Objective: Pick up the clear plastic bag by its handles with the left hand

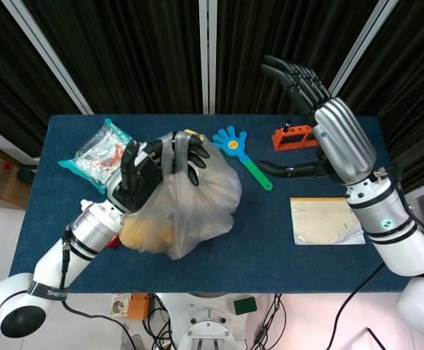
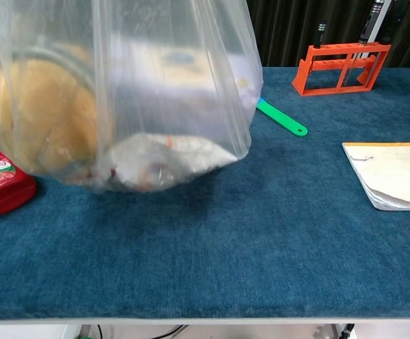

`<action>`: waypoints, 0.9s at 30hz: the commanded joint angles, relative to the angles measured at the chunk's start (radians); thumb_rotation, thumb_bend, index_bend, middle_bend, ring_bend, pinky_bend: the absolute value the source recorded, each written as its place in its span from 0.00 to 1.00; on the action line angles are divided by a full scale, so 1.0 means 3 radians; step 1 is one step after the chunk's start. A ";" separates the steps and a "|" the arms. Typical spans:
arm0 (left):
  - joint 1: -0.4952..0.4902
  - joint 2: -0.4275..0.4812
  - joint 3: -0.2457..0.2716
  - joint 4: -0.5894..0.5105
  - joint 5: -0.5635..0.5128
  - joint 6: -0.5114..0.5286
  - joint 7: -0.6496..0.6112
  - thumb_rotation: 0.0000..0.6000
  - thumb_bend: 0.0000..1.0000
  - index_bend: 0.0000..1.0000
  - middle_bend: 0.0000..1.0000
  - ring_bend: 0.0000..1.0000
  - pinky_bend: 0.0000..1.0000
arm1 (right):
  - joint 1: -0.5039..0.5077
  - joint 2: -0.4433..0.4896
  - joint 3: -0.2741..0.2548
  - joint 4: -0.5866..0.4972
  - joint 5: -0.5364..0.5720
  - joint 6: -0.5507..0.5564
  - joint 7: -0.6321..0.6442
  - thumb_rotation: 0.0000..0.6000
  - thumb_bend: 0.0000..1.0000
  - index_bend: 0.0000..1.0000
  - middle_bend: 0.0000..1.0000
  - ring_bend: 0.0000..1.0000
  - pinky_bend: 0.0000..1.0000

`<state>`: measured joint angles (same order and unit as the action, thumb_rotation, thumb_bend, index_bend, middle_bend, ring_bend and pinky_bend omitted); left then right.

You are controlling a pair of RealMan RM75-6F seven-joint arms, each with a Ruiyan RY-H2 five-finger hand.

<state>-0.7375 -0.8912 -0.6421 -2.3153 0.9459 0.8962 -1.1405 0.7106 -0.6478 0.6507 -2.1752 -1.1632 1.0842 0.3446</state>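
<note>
The clear plastic bag (image 1: 186, 208) hangs from my left hand (image 1: 157, 168), whose dark fingers curl around its gathered handles (image 1: 180, 149) at the top. In the chest view the clear plastic bag (image 2: 113, 92) fills the upper left, its bottom lifted just off the blue table (image 2: 261, 233). Inside it I make out yellow-orange rounded items and a pale packet. My right hand (image 1: 328, 120) is raised high at the right, fingers spread, holding nothing, well apart from the bag.
A red ketchup bottle (image 2: 0, 187) lies left of the bag. A snack packet (image 1: 95, 153) sits at the back left. A blue-and-green hand-shaped clapper (image 1: 242, 153), an orange rack (image 1: 293, 136) and a notepad (image 1: 326, 221) lie to the right.
</note>
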 commanded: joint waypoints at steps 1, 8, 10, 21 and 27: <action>-0.0095 0.0134 -0.0204 -0.0002 -0.0247 0.0048 0.0123 0.15 0.03 0.29 0.35 0.36 0.49 | -0.0098 0.0054 -0.0058 0.0021 -0.0131 0.0038 0.0101 1.00 0.10 0.00 0.00 0.00 0.00; -0.0085 0.0243 -0.0338 -0.0065 -0.0490 0.0075 0.0234 0.16 0.03 0.29 0.35 0.36 0.49 | -0.0200 0.0068 -0.0125 0.0094 -0.0320 0.0132 0.0267 1.00 0.10 0.00 0.00 0.00 0.00; -0.0087 0.0237 -0.0352 -0.0075 -0.0522 0.0051 0.0241 0.17 0.03 0.29 0.35 0.36 0.49 | -0.0210 0.0067 -0.0137 0.0119 -0.0334 0.0145 0.0301 1.00 0.10 0.00 0.00 0.00 0.00; -0.0087 0.0111 -0.0330 -0.0098 -0.0542 0.0047 0.0379 0.16 0.03 0.29 0.35 0.36 0.49 | -0.0401 0.0079 -0.0302 0.0166 -0.0566 0.0322 0.0387 1.00 0.10 0.00 0.00 0.00 0.00; -0.0068 0.0078 -0.0336 -0.0100 -0.0556 0.0038 0.0430 0.15 0.03 0.29 0.35 0.36 0.49 | -0.0840 0.0145 -0.0698 0.0328 -0.1015 0.0618 0.0031 1.00 0.11 0.00 0.00 0.00 0.00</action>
<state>-0.7579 -0.8673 -0.7428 -2.3453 0.7793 0.9076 -1.0117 0.5166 -0.6150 0.4949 -2.1023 -1.4123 1.2257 0.4135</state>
